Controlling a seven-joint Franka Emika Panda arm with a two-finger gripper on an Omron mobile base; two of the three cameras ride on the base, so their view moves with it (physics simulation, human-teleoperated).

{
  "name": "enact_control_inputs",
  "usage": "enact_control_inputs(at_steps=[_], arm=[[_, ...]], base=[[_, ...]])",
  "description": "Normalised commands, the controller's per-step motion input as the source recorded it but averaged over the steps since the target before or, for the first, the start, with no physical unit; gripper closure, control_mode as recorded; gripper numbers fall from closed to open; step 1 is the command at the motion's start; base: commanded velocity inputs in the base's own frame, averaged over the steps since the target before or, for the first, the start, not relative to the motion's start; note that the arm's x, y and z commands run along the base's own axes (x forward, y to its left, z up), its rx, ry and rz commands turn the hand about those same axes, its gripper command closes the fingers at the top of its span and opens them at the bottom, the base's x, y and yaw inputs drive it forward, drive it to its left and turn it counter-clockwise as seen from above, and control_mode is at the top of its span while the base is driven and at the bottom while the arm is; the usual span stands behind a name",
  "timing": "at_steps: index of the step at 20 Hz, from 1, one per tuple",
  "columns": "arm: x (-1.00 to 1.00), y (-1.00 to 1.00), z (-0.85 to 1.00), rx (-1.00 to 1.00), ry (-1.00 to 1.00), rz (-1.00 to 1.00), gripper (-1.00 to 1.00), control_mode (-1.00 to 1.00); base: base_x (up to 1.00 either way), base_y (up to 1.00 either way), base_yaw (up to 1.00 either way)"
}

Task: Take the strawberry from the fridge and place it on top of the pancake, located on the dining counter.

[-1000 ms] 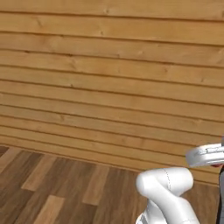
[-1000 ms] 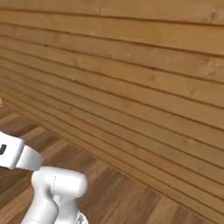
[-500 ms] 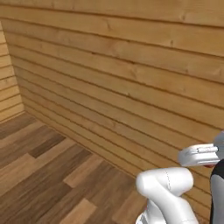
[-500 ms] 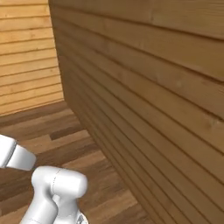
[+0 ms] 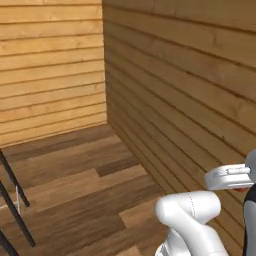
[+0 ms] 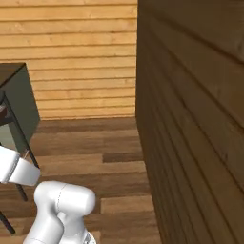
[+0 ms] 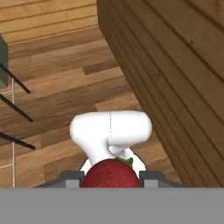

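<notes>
claw [image 7: 111,177]: clamped on the strawberry [image 7: 111,173], red fruit between both tips | surroundings: plank wall [image 5: 200,90] at right; wooden floor [image 5: 75,175] below; dark stool legs [image 5: 15,200] at left

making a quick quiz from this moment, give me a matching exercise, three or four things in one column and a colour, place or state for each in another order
Things:
1. strawberry
2. plank wall
3. floor
4. stool legs

Descriptions:
A. dark brown and tan wooden boards, lying flat
B. red, held between the fingers
C. thin and black, at the left edge of the left base view
D. horizontal wooden boards, standing upright close on the right

Pairs: 1-B, 2-D, 3-A, 4-C
</notes>
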Motion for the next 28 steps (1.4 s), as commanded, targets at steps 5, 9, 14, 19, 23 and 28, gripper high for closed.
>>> enact_control_inputs(at_steps=[5,9,14,19,23,28], arm=[[0.0,0.0,0.0,0.0,0.0,0.0,1.0,1.0],[0.0,0.0,0.0,0.0,0.0,0.0,1.0,1.0],[0.0,0.0,0.0,0.0,0.0,0.0,1.0,1.0],[0.0,0.0,0.0,0.0,0.0,0.0,1.0,1.0],[0.0,0.0,0.0,0.0,0.0,0.0,1.0,1.0],[0.0,0.0,0.0,0.0,0.0,0.0,1.0,1.0]], base=[[1.0,-0.15,0.66],[1.0,-0.19,0.65],[1.0,-0.17,0.64],[1.0,-0.09,0.63],[1.0,0.0,0.64],[0.82,0.0,0.67]])
